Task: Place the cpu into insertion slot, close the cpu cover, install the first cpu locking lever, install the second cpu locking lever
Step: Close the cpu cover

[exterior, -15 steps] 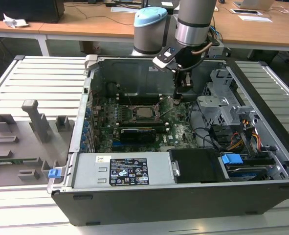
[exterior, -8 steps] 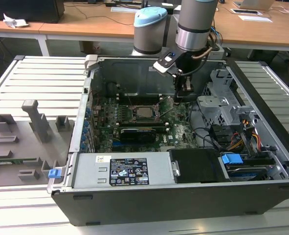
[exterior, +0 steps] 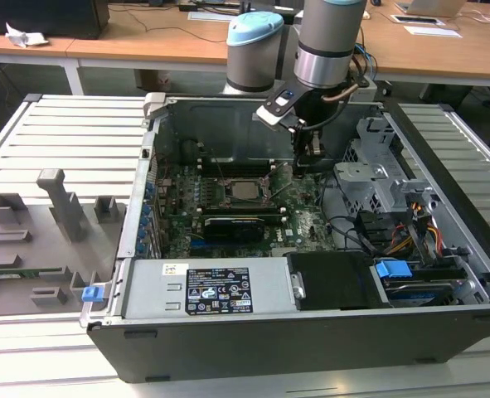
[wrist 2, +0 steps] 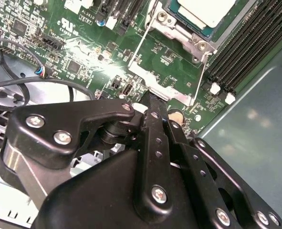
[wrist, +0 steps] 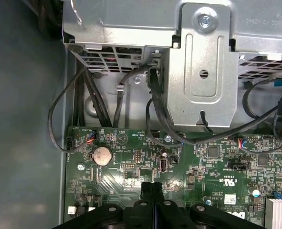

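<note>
Gripper [wrist 2: 152, 101], pinched closed, sits at the edge of the cpu cover [wrist 2: 177, 96].

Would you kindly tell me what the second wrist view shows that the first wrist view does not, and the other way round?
Second wrist view: the cpu seated in the insertion slot, the cpu cover lying open beside it, and the memory slots. First wrist view: a coin battery, a metal drive cage and black cables leading out of it. Shared: the green motherboard and the claw, its fingers closed together just above the board.
</note>
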You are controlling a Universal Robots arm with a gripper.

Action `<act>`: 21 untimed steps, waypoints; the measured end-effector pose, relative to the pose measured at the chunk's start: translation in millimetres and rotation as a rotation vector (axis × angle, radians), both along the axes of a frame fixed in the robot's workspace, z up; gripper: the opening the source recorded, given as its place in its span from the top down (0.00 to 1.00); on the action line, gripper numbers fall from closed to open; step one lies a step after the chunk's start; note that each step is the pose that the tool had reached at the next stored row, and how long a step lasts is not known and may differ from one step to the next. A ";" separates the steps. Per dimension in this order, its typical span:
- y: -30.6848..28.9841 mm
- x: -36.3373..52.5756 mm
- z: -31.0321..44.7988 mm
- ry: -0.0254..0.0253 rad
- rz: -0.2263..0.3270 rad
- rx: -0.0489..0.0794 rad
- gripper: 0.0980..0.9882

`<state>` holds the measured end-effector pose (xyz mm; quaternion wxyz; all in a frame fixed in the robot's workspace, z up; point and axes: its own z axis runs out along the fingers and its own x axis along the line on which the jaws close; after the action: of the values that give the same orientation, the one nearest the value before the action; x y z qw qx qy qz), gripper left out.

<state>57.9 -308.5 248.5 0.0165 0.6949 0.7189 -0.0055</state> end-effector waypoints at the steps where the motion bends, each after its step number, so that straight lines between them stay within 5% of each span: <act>1: 0.0 -0.3 0.0 0.0000 0.000 0.000 0.99; 21: 0.0 -22.3 -0.1 0.0000 0.000 0.000 0.99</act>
<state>35.6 -308.5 248.4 0.0164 0.6950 0.7188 -0.0055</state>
